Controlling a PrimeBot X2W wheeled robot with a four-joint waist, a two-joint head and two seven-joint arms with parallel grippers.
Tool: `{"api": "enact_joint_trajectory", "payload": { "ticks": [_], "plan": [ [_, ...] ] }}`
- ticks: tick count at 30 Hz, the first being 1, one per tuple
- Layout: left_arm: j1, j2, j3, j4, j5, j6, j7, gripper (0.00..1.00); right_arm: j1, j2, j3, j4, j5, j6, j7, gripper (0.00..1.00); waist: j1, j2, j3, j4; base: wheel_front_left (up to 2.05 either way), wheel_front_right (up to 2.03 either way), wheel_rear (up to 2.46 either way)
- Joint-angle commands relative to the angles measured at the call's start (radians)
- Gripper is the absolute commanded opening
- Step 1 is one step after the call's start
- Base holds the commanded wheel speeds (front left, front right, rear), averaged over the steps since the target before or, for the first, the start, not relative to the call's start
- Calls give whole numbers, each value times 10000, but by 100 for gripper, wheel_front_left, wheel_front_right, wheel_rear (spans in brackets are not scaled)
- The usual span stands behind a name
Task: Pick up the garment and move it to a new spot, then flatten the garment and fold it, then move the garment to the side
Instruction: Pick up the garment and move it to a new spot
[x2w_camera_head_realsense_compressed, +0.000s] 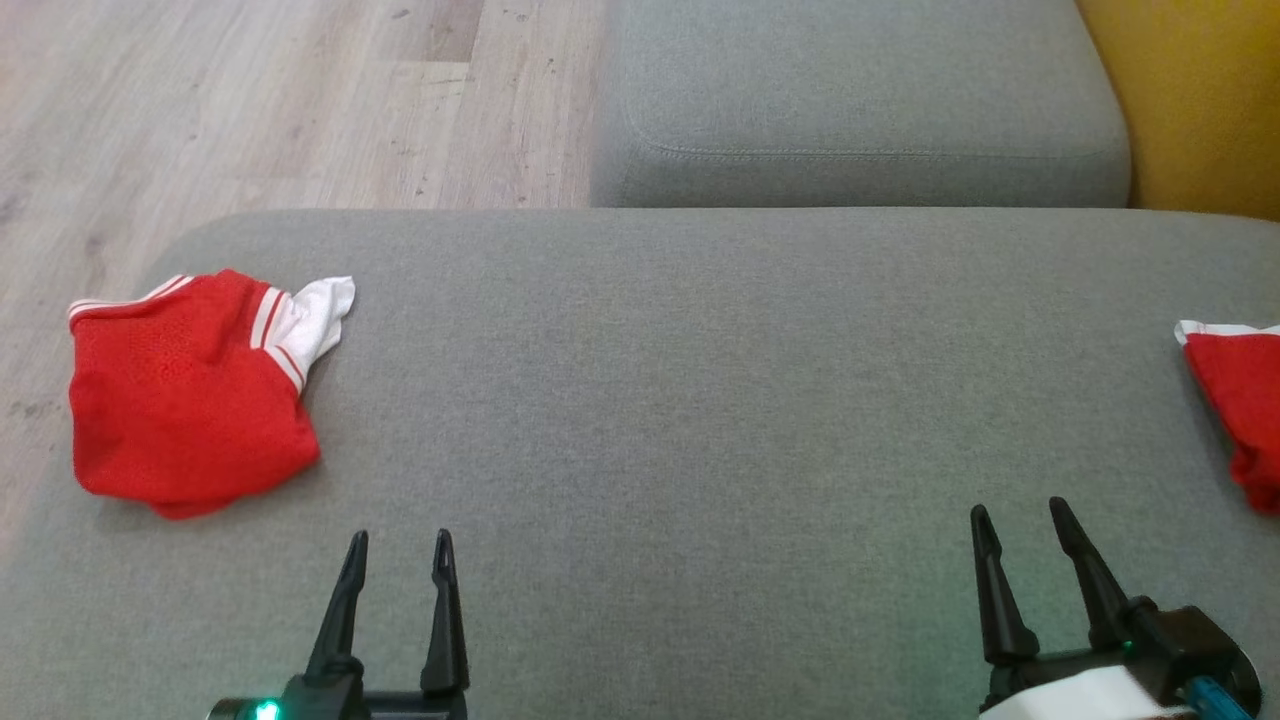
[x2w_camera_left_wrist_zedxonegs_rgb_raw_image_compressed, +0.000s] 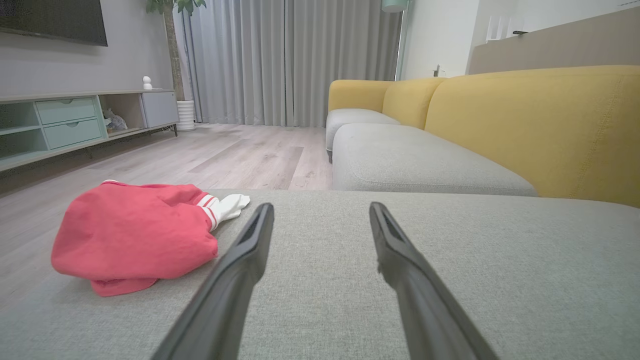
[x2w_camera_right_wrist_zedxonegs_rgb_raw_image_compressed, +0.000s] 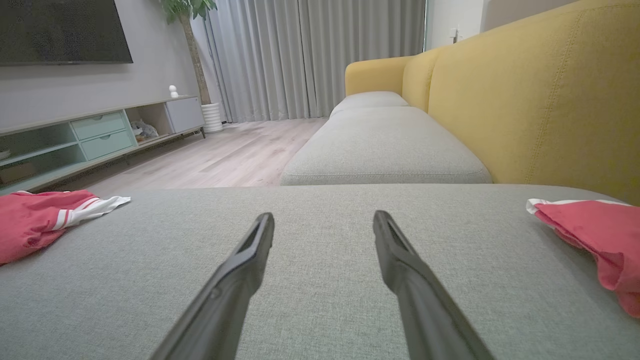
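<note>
A red garment with white striped trim lies bunched at the left end of the grey cushion; it also appears in the left wrist view as the red garment and at the left edge of the right wrist view. A second red garment lies at the cushion's right edge, seen closer in the right wrist view. My left gripper hovers open near the front edge, right of the left garment. My right gripper is open and empty, left of the right garment.
Another grey seat cushion lies beyond, with a yellow sofa back on the right. Wooden floor runs to the left and far left. A TV cabinet and curtains stand across the room.
</note>
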Motion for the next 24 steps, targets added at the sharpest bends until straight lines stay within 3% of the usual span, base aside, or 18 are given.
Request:
{"api": "enact_joint_trajectory", "payload": {
  "ticks": [1, 10, 20, 24],
  "plan": [
    [-380, -24, 316, -331, 67, -47, -51, 100, -271, -60, 183, -269, -9, -7, -135, 100, 0, -1, 9, 27, 0, 0, 0],
    [-491, -24, 304, -263, 7, -10, -51, 100, -91, -38, -12, -239, -38, -7, -135, 100, 0, -1, 110, 865, 0, 0, 0],
    [-599, -24, 319, -290, 11, 16, -51, 100, -171, -113, -61, -286, -75, -7, -135, 100, 0, -1, 571, 4012, 0, 0, 0],
    [-503, -24, 647, -707, -163, 383, -51, 100, -709, -462, 270, -172, -135, -7, -135, 100, 0, -1, 1119, 4418, 0, 0, 0]
  ]
}}
